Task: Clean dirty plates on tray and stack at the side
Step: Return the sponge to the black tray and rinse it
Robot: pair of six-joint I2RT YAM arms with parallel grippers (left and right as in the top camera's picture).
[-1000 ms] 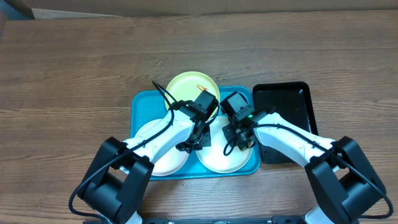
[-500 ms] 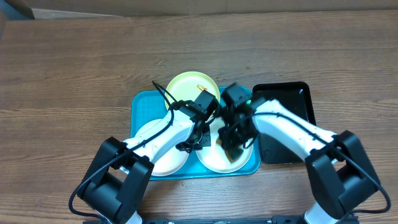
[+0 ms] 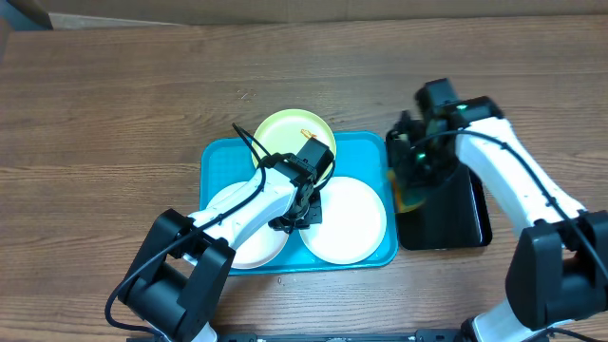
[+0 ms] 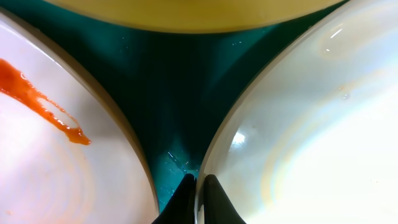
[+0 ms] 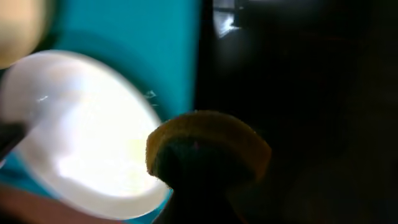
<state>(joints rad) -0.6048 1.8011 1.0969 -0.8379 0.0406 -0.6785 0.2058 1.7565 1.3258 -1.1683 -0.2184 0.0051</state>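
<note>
Holding sponge [image 5: 208, 146] clamped in right gripper [image 3: 414, 179] over black tray [image 3: 461, 217]; left gripper [image 4: 198, 190] pinches clean-looking right white plate [image 3: 349, 223]; left white plate [image 4: 50, 130] and green plate [image 3: 285, 133] smeared, nothing stacked

Black tray [image 3: 458, 226] on wooden table [image 3: 114, 95], right side. Yellow sponge [image 3: 408, 196] over its left edge.

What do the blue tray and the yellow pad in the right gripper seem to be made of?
The blue tray looks like smooth, glossy plastic: small glints show. The yellow pad is probably sponge: matte, with a darker layer beneath.
</note>
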